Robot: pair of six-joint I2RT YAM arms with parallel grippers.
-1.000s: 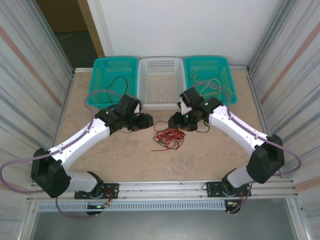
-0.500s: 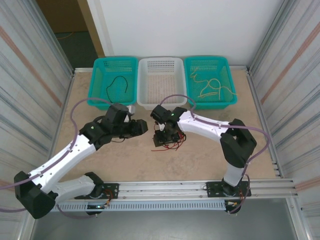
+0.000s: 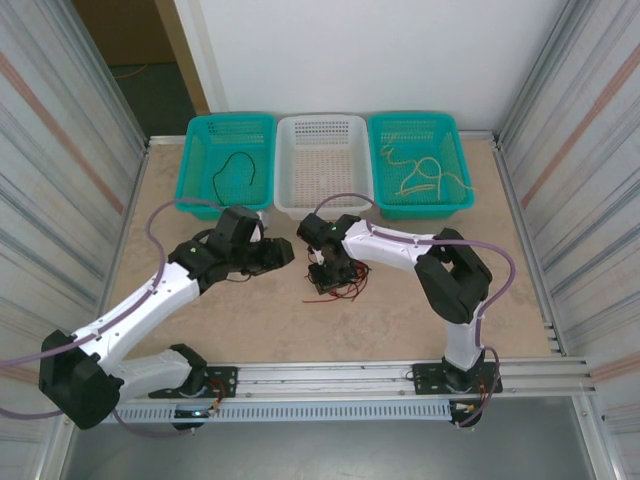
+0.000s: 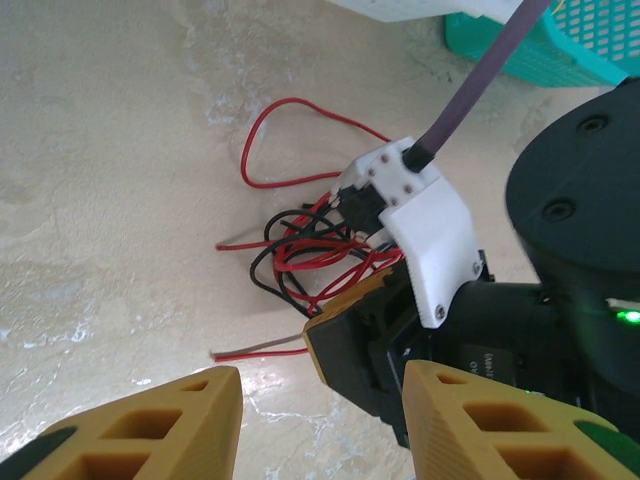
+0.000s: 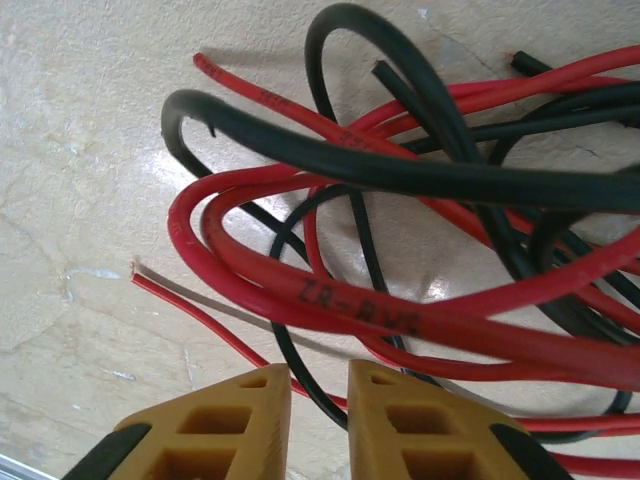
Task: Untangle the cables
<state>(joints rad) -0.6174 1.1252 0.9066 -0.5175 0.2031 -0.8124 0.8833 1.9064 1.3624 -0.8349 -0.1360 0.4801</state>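
Observation:
A tangle of red and black cables (image 3: 346, 286) lies at mid-table. My right gripper (image 3: 322, 274) is down on its left side. In the right wrist view its yellow fingers (image 5: 250, 420) stand almost together, and a thin black cable (image 5: 303, 372) runs into the narrow gap between them, under a thick red cable (image 5: 400, 310). My left gripper (image 3: 287, 254) hovers just left of the tangle, open and holding nothing. In the left wrist view its fingertips (image 4: 150, 430) are far apart, with the tangle (image 4: 300, 250) and the right gripper's body (image 4: 450, 330) in front.
Three baskets line the back edge. A teal one (image 3: 200, 180) holds a black cable (image 3: 235, 170). The middle one is a white basket (image 3: 322, 205). The right teal one (image 3: 455, 195) holds pale yellow cables (image 3: 425, 175). Metal walls stand on both sides.
The right arm shifted slightly left and came down on the tangle. The left gripper drew back slightly to the left.

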